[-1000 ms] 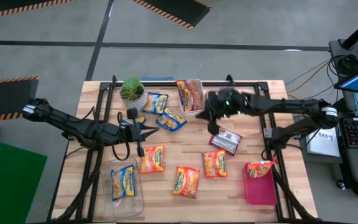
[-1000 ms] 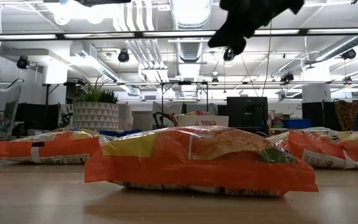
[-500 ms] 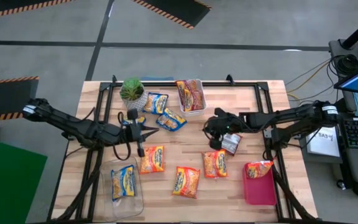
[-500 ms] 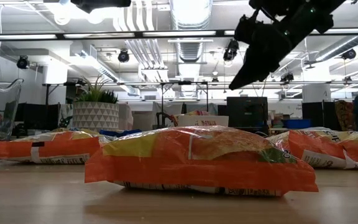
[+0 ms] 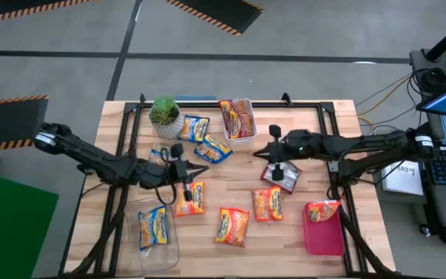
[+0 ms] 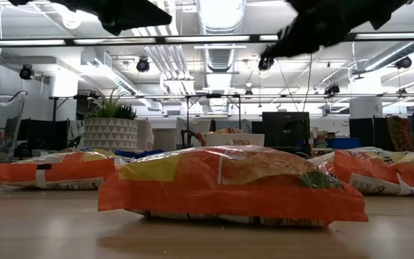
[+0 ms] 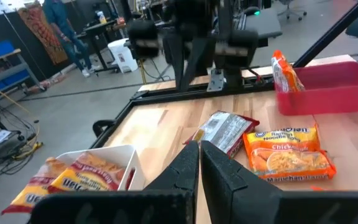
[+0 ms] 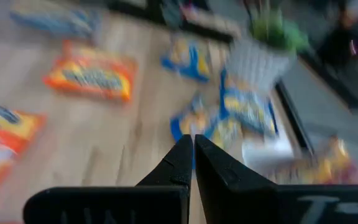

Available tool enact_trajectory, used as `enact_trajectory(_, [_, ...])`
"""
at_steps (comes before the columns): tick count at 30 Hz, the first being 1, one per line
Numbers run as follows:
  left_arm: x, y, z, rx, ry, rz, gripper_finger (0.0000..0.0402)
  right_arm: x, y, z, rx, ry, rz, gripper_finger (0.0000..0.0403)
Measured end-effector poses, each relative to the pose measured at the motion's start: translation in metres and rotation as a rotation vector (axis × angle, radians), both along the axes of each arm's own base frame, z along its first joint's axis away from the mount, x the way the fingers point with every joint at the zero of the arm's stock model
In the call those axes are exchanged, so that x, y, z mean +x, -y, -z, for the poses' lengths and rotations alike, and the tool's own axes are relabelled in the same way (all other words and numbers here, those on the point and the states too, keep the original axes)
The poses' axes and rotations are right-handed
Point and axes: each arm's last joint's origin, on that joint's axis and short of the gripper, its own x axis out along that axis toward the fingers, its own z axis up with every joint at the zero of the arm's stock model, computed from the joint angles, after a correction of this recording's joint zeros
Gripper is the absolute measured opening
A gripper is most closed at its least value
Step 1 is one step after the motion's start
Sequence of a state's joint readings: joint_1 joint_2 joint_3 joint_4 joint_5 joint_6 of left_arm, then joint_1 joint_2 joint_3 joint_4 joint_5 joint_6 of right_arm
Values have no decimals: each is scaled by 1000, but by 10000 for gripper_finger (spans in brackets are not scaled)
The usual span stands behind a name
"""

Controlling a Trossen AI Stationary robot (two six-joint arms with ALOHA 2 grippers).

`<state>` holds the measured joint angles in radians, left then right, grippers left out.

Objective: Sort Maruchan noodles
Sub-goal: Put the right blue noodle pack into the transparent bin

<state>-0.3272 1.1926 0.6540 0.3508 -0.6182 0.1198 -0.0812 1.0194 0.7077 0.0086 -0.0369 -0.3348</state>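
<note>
1. Bare wood lies mid-worktop (image 5: pixel 238 167) between the arms; flat plastic Maruchan noodle packets (image 5: pixel 231 225) scatter along the near and far sides.
2. Left pincer (image 5: pixel 204 170) pressed together, empty, over an orange packet (image 5: pixel 189 198).
3. Right pincer (image 5: pixel 255 153) pressed together, empty, beside the maroon packet (image 5: pixel 283 175).

Bare desk (image 5: pixel 316 124) lies open at 2 o'clock; ramen packets (image 5: pixel 231 225) crowd 6 o'clock, the potted plant (image 5: pixel 165 114) blocks 11 o'clock.
</note>
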Motion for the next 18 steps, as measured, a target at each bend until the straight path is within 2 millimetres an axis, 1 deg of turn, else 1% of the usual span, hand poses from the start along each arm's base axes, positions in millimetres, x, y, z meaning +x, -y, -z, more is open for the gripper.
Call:
enact_trajectory(3, [9, 3, 5, -9, 31, 0, 0, -8, 4, -12, -10, 110, -135, 9])
enact_trajectory(4, [11, 4, 6, -14, 47, -1, 0, -11, 6, -15, -17, 142, -154, 9])
enact_trajectory(8, [18, 5, 8, -28, 86, -3, 0, -19, 14, -25, -33, 203, -126, 9])
enact_trajectory(10, [21, 5, 9, -46, 108, -9, 0, -22, 16, -25, -30, 209, -128, 9])
enact_trajectory(15, [25, -2, 13, -113, 123, -47, 0, -28, 19, -15, -59, 203, -145, 9])
enact_trajectory(18, [28, -9, 15, -151, 128, -77, 0, -31, 23, -17, -64, 220, -121, 9])
